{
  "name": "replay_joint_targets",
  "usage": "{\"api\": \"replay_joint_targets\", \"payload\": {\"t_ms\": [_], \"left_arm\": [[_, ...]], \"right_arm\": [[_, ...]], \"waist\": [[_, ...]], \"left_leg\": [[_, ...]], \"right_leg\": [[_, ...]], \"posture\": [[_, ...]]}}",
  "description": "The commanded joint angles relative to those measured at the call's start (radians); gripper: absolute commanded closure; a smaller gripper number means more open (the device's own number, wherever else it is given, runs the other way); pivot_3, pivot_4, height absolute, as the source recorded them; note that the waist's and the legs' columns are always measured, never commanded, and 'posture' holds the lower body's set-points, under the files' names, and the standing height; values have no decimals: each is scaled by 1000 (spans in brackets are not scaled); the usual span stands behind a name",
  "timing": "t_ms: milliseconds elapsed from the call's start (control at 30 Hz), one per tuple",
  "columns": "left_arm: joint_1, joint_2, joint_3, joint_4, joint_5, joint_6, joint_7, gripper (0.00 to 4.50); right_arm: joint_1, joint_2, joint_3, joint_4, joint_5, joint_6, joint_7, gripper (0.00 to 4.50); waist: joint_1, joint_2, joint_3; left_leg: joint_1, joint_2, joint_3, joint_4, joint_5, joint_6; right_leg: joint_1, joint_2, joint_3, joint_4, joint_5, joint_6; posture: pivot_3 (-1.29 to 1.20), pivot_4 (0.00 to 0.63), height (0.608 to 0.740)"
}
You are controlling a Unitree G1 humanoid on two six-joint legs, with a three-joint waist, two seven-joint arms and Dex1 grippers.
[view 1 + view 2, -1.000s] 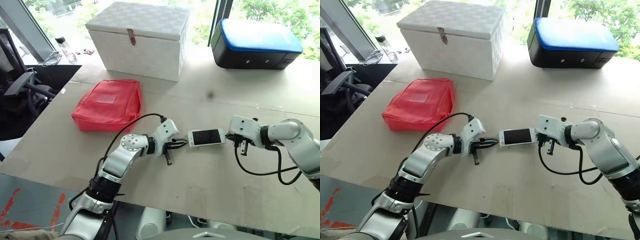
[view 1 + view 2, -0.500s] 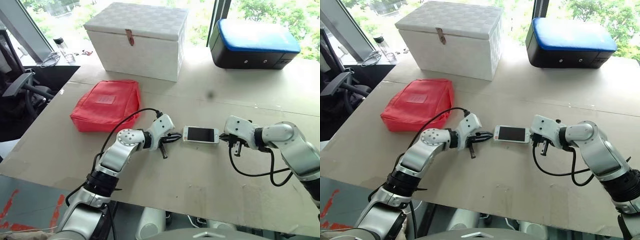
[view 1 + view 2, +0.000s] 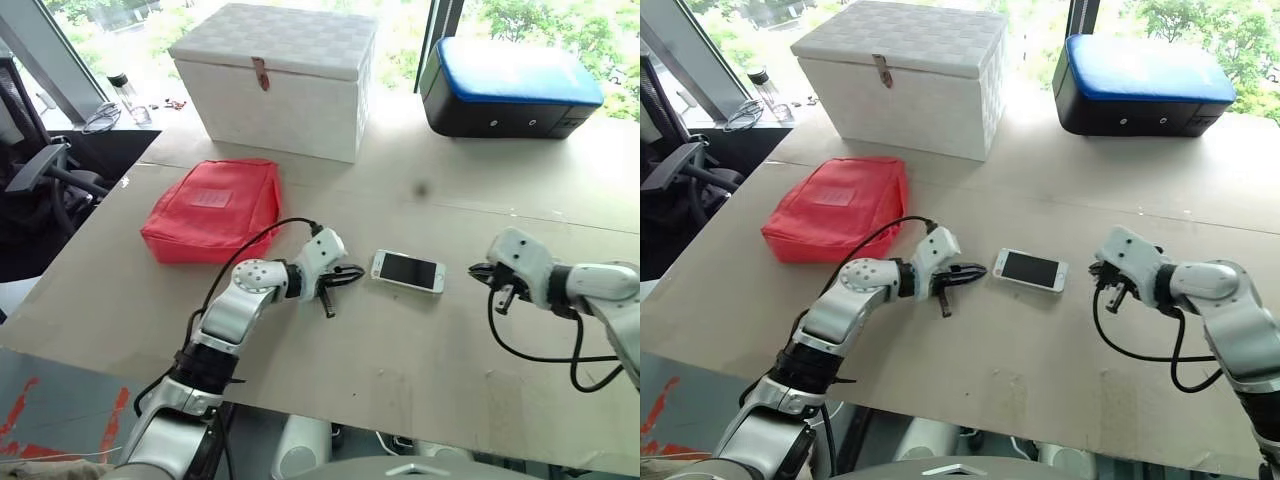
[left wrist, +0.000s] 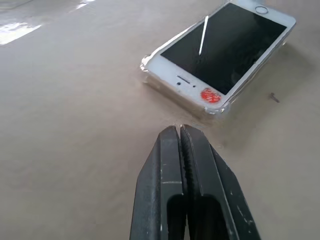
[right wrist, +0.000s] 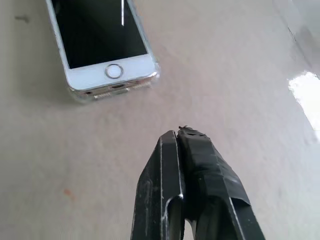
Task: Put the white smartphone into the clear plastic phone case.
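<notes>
Daylight from the windows is falling across the tan table (image 3: 420,350). At far left a red pouch (image 3: 212,208) is lying; a white box (image 3: 278,75) is sitting behind it. Next, the left gripper (image 3: 352,274) is hovering with fingers pressed together, just beside the white smartphone (image 3: 408,271), which is lying flat inside the clear plastic phone case (image 4: 220,107). Rightmost, the right gripper (image 3: 478,270) is hanging clamped shut, empty, apart from the phone.
</notes>
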Motion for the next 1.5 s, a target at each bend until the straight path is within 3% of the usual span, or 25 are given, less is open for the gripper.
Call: {"api": "replay_joint_targets", "payload": {"t_ms": [33, 333, 800, 1000, 1500], "left_arm": [[-58, -40, -8, -30, -19, 0, 11, 4425], [-137, -173, -116, 147, 33, -34, 11, 4425], [-91, -175, -135, 158, 53, -35, 24, 4425], [-85, -184, -133, 150, 57, -30, 41, 4425], [-84, -203, -135, 152, 59, -29, 68, 4425]], "right_arm": [[-39, 50, -46, -28, 70, 18, -28, 4500], [-133, 104, 120, 40, 46, 16, -71, 4500], [-244, 121, 377, 251, -55, 48, -56, 4500], [-235, 72, 519, 303, -88, 55, 59, 4500], [-232, 113, 566, 376, -161, 59, 59, 4500]], "waist": [[1, 0, 0], [0, 0, 0], [-2, -5, -6], [-1, -10, -18], [-1, -14, -39]], "left_leg": [[0, 0, 0, 0, 0, 0], [-1, -1, 1, 3, 1, 6], [2, 0, 0, 4, -1, 3], [3, 0, -1, 4, -2, 2], [10, 0, -2, 2, -2, 2]], "right_leg": [[0, 0, 0, 0, 0, 0], [0, 0, 1, 0, 3, 4], [2, 0, 0, 0, 1, 2], [4, 0, -1, 0, 0, 0], [9, -5, -2, -1, 0, 0]], "posture": [[0, 150, 740], [0, 150, 740], [0, 150, 740], [0, 150, 740], [0, 150, 740]]}}
